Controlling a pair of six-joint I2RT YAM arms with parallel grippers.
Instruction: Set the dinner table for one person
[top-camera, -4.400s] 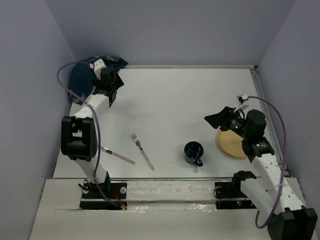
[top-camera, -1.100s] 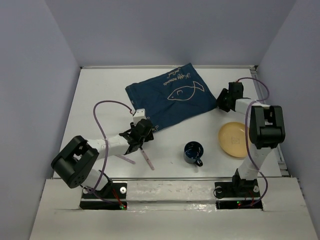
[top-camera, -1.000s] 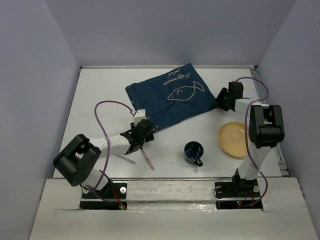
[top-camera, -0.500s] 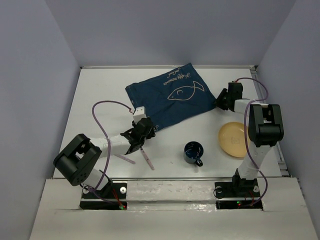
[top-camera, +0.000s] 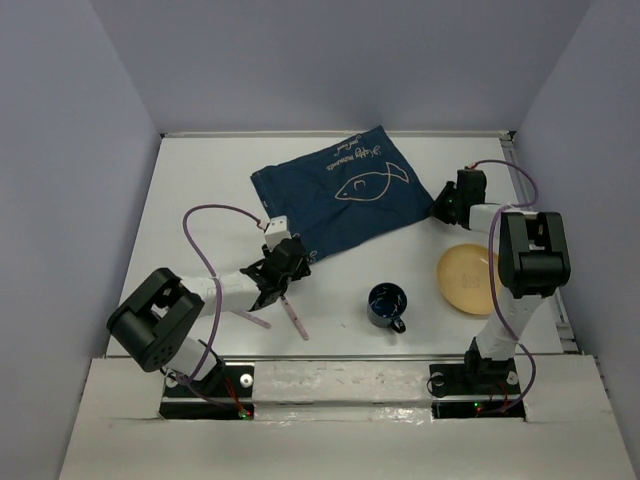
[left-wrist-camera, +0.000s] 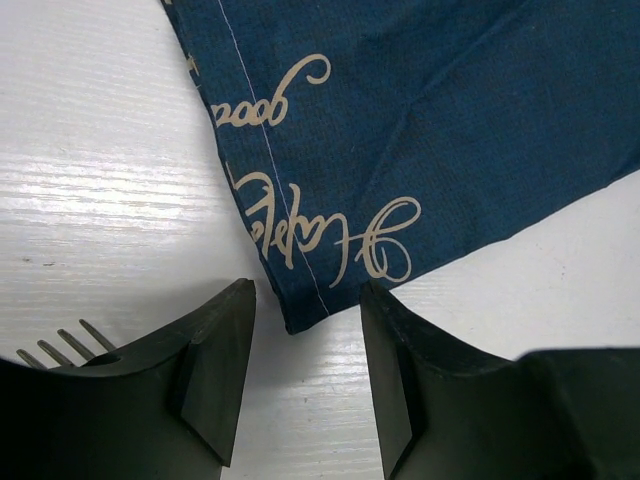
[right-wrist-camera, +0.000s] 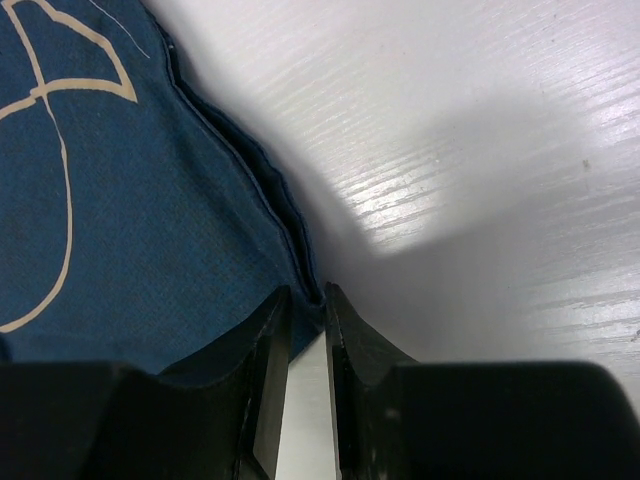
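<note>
Cloth (top-camera: 340, 195) lies flat; plate (top-camera: 466, 279), mug (top-camera: 386, 304), fork (top-camera: 297, 322) and knife (top-camera: 252, 319) aren't on it. My left gripper (left-wrist-camera: 307, 300) gapes over its corner. I can't tell whether my right gripper (right-wrist-camera: 308, 295) pinches its edge.

Plain lavender walls (top-camera: 330, 60) (evenly lit)

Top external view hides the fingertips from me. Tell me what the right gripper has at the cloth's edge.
Observer: Right gripper nearly closed, only a thin slit showing, the fish-print cloth's folded hem at its tips; whether gripped, I cannot tell.
Operator: Now the left gripper.
Observer: The left gripper is open, the cloth's corner flat between its jaws.
Operator: Report anything beside it.
Observer: Fork tines beside one finger, on the dinner table.
</note>
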